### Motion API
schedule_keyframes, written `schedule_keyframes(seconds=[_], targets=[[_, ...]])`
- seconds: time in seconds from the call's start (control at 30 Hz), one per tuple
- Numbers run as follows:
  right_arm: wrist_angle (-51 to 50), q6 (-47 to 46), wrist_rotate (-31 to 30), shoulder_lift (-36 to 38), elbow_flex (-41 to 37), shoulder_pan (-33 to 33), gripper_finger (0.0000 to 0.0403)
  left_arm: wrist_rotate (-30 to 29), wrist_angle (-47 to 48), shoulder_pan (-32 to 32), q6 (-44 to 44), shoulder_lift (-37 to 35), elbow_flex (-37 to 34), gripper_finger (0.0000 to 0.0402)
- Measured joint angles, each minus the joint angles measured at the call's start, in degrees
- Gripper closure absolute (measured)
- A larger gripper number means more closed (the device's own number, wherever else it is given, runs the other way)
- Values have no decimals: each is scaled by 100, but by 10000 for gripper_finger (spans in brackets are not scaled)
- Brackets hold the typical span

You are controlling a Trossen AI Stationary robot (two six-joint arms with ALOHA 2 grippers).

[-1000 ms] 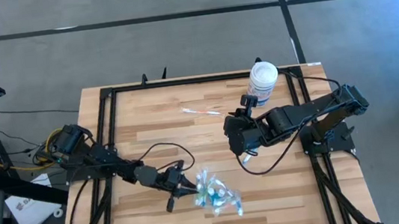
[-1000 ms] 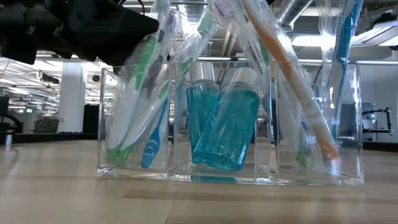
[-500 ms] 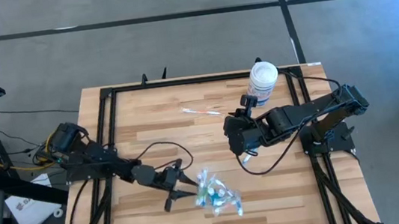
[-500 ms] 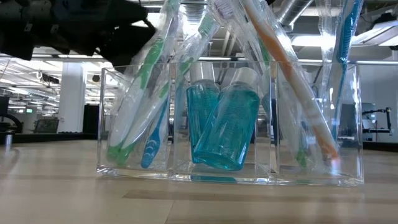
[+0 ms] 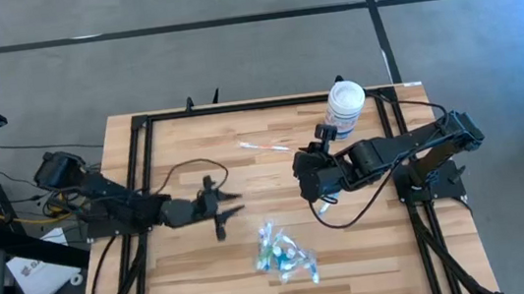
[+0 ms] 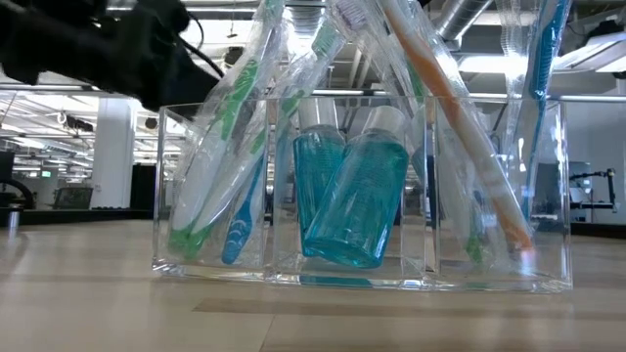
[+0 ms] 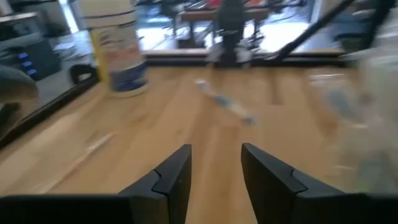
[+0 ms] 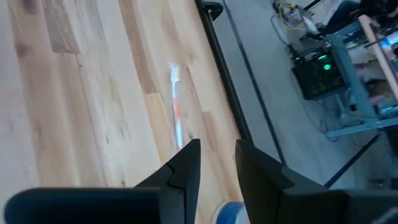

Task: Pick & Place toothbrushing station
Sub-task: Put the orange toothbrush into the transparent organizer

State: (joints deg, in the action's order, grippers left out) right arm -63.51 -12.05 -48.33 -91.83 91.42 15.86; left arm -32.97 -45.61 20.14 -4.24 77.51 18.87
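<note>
Jaws on the left gripper [image 5: 229,203] stand apart w/ nothing between them, hovering over bare wood near the middle of the surface [image 5: 194,155], clear of the tray. Right gripper [image 5: 313,198] sits over by the right side, jaws parted a bit, empty as far as I can see; something bluish pokes out under it but can't tell what.

The clear tray [image 5: 285,252] sits toward the front edge, between the two arms. Low view shows it packed: green toothbrush [image 6: 217,147] and blue one [image 6: 245,210] leaning in one end compartment, teal bottles [image 6: 352,196] in the middle one, an orange-handled brush [image 6: 460,127] slanting over the far end one. One wrapped toothbrush [image 5: 264,146] lies loose on the wood toward the back, near the white tub [image 5: 345,106].

Risks, imo:
- brushes lean well past the rim, top-heavy; any nudge from an arm passing low could tip the tray or flick brushes out
- loose brush is thin, flat, in slick wrap: easy to pinch badly, slide it, or drop it en route
- reaching for it brings an arm close to the tub; could knock it
- both arms heading centre = possible clash.
</note>
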Motion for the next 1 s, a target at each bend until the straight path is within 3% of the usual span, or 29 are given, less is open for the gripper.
schedule_keyframes(seconds=[0.1,0.5,0.77,1.0], targets=[[101,0,201,-23,0,-76,311,109,149,-525,-16,-163,7,269],[136,43,526,-129,0,-460,311,1780,555,-3033,-541,-100,13,266],[163,132,618,-133,0,-554,311,2253,694,-3875,-661,308,97,266],[376,299,801,-133,0,-627,311,2467,845,-4308,-518,1199,742,266]])
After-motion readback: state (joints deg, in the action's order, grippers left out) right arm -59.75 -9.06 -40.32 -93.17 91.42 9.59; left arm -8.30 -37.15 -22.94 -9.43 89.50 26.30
